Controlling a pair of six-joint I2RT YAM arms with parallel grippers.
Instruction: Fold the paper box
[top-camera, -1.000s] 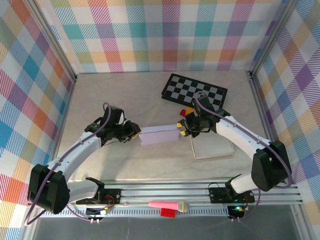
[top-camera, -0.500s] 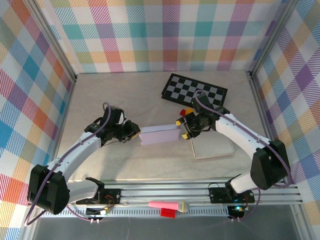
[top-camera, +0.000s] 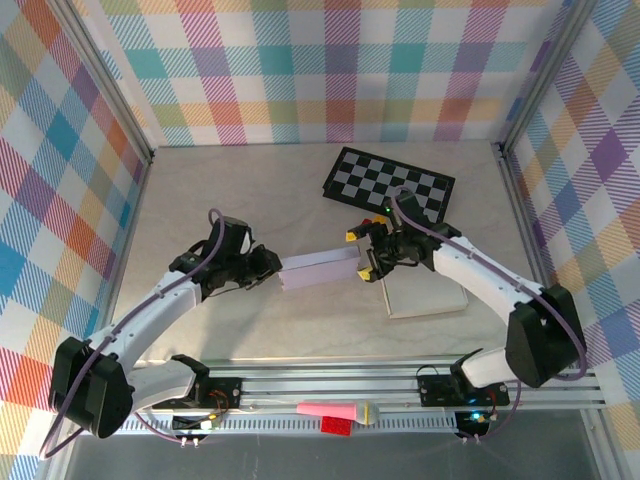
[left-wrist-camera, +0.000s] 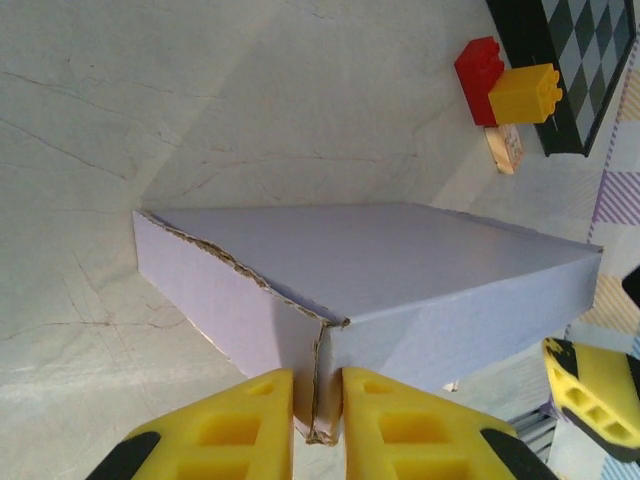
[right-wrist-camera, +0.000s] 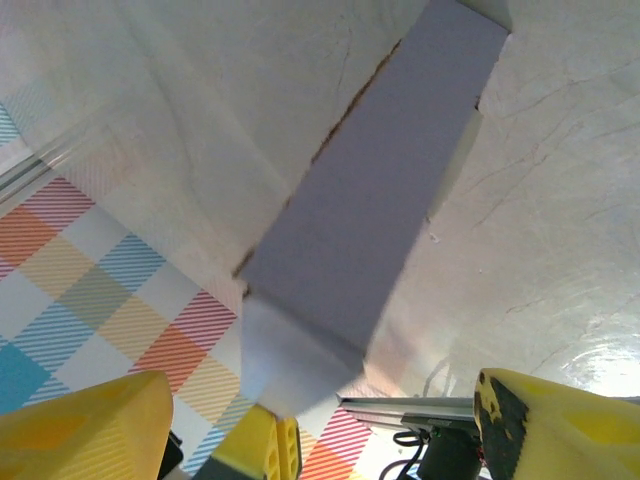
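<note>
The lavender paper box (top-camera: 320, 268) is held up above mid-table between my two grippers. My left gripper (top-camera: 272, 265) is at its left end. In the left wrist view, that gripper (left-wrist-camera: 318, 425) is shut on a torn corner flap of the box (left-wrist-camera: 380, 270). My right gripper (top-camera: 368, 255) stands open at the box's right end, with its fingers apart from the cardboard. In the right wrist view, the box (right-wrist-camera: 380, 200) runs away from the wide-spread right gripper (right-wrist-camera: 320, 430), with nothing between the fingers. The left gripper's yellow fingers (right-wrist-camera: 268, 450) pinch the far end.
A chessboard (top-camera: 390, 178) lies behind the right gripper. A red brick (left-wrist-camera: 478, 68), a yellow brick (left-wrist-camera: 524, 92) and a small wooden block (left-wrist-camera: 505, 150) sit beside it. A flat white sheet (top-camera: 425, 293) lies under the right arm. A pink item (top-camera: 335, 410) rests on the front rail.
My right gripper has opened and let go of the box's right end. The left gripper stays shut on the left end, and the box has barely moved.
</note>
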